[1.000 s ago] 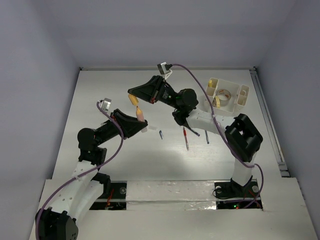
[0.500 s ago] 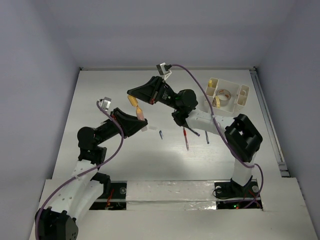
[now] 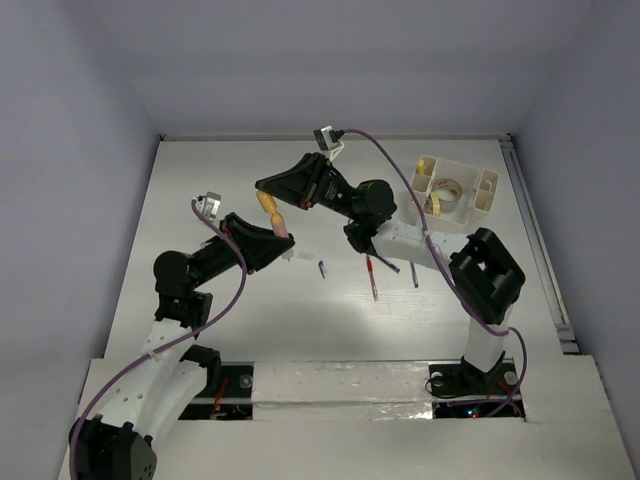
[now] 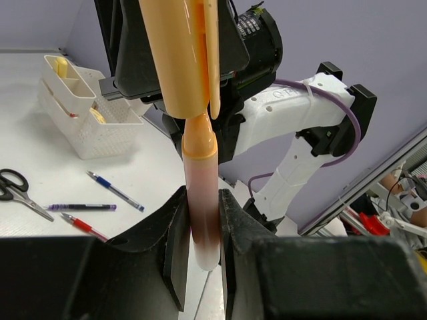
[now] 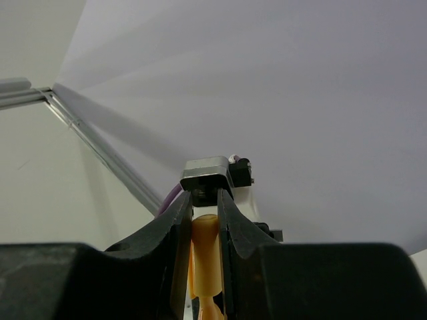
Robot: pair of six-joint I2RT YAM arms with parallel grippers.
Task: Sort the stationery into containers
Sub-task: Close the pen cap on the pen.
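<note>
A pink-orange marker [image 3: 282,229] [image 4: 201,193] hangs in the air over the table's middle-left, and my left gripper [image 3: 276,243] [image 4: 203,223] is shut on its barrel. The marker's yellow-orange cap [image 3: 267,204] [image 4: 181,53] [image 5: 205,257] sits at its upper end, with my right gripper [image 3: 266,192] [image 5: 205,210] shut on it from the other side. The two grippers face each other along the marker. The cream-white organizer [image 3: 482,196] [image 4: 100,137] stands at the back right and holds a tape roll [image 3: 447,188] and yellow items.
A blue pen [image 3: 322,268] [image 4: 115,191], a red pen [image 3: 371,277] [image 4: 83,227] and a dark pen [image 4: 80,207] lie on the table under the right arm. Black-handled scissors [image 4: 19,190] lie beside them. The table's left half is bare white.
</note>
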